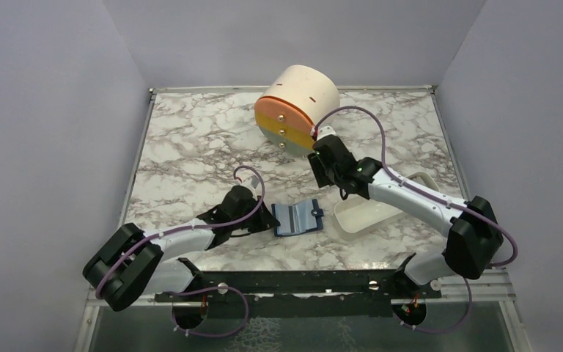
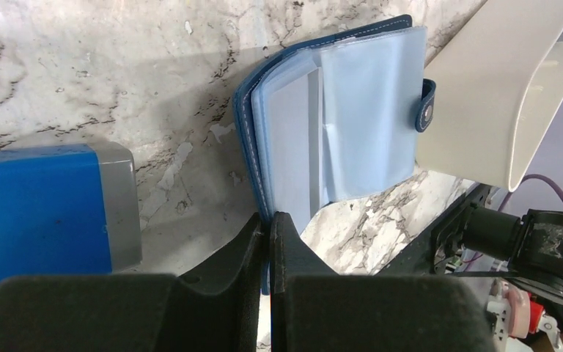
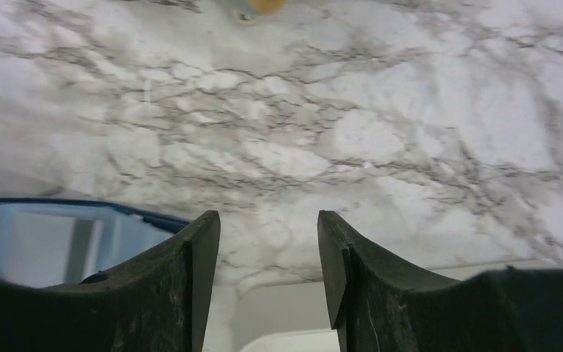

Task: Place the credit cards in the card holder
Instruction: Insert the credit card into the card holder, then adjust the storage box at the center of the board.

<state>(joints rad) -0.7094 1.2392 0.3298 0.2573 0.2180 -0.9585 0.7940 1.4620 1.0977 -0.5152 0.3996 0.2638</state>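
Nearest, along the near edge of the marble table [image 1: 190, 139], the black rail [image 1: 293, 282] carrying both arm bases. Just beyond it, toward the left, the left gripper [image 2: 269, 236]: closed down tight, fingers pressed together on the left edge of the card holder [image 1: 298, 218], a sliver of navy cover pinched between them. Right beside those fingers, a bright blue block [image 2: 37, 213] with a grey end, lying flat on the marble and apart from the holder. Spread open a little near of mid-table, the holder itself: navy cover underneath, pale blue-grey clear sleeves fanned on top, snap tab [image 2: 425, 110] sticking out on the right. Cannot tell from either wrist view whether the sleeves hold any credit cards. Just right of the tab, a white oblong tray [image 1: 370, 209], close by but not clearly touching. Farther back and right of centre, the right gripper [image 3: 267, 242]: jaws standing well apart over bare marble, gripping nothing. Farthest, toward the back edge, a cream drum [image 1: 300, 103] tipped on its side, orange-and-yellow face turned toward the arms.
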